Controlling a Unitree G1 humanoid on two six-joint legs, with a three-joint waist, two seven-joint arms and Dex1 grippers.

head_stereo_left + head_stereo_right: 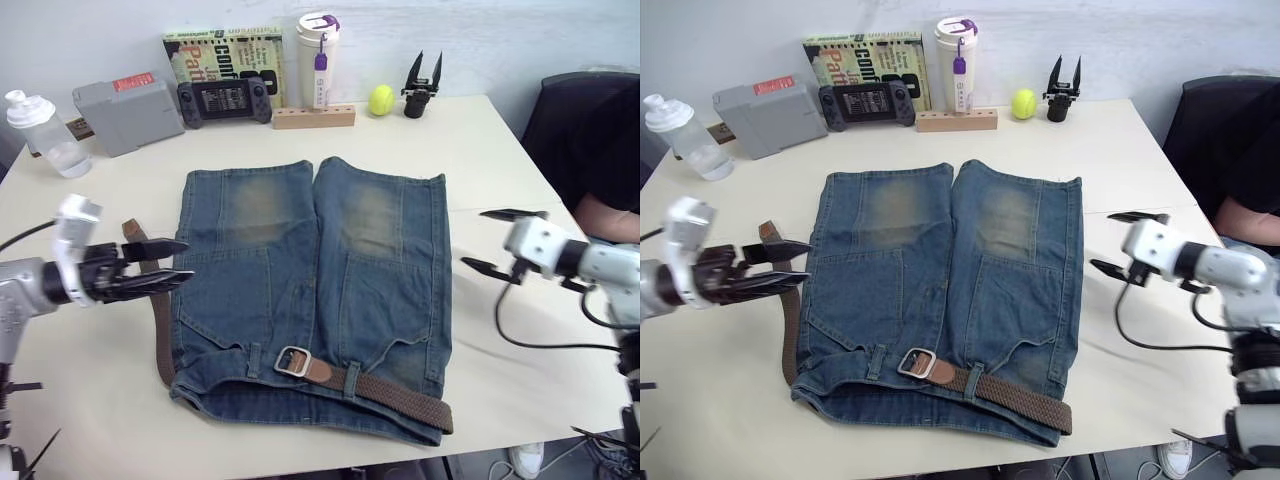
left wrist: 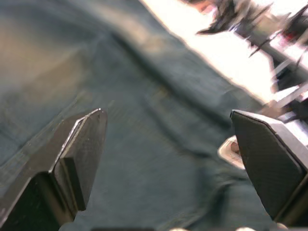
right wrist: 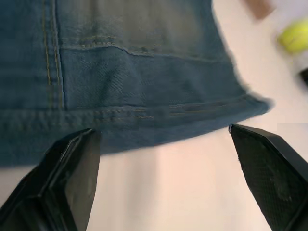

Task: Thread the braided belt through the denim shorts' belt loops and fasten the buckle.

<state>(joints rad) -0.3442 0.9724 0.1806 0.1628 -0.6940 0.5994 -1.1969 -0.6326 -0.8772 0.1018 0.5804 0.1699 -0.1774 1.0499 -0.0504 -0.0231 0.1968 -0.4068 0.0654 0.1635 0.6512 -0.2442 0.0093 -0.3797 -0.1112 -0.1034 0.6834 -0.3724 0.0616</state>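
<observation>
Braided belt (image 1: 400,392) partly hidden under belt loops (image 1: 350,380).

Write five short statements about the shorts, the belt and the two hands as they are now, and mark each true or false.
1. The denim shorts lie flat on the table. True.
2. The left hand grips the buckle. False: it is open beside the shorts, apart from the buckle.
3. The braided belt runs along the waistband. True.
4. The right hand is shut on the belt. False: it is open, off the shorts.
5. A tennis ball sits on the shorts. False: it sits on the table behind them.
</observation>
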